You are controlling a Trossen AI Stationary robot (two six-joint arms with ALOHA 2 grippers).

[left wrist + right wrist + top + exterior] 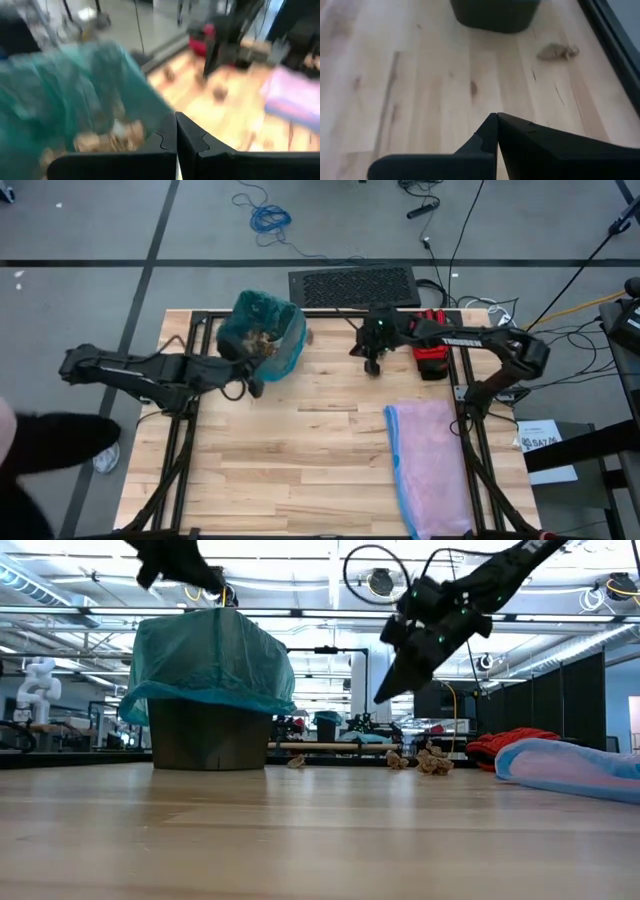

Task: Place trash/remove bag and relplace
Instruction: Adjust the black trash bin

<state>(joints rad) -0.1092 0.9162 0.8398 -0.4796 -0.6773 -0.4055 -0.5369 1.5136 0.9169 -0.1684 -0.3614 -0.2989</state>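
Table [330,450]: pale wood planks on a black frame, set in a big open workshop with ceiling strip lights and cables on the grey floor. Landmark is the bin [210,735], at the table's far-left corner, lined with the teal bag [262,332]; I see brown wads [107,142] already inside it. A pink bag [428,465] lies flat well to the bin's right, towards the near edge; a red glove [432,352] sits far right of the bin at the back. I judge I am still in the trash-collecting step: loose wads [432,764] remain on the wood right of the bin, one [557,51] close by its base. Left gripper [252,383] hangs just beside the bin's near rim, fingers pressed together, nothing in them. Right gripper [373,366] is raised right of the bin, also closed and empty. Next move, as I read it: open the right fingers, descend on a wad, carry it over the bag mouth.
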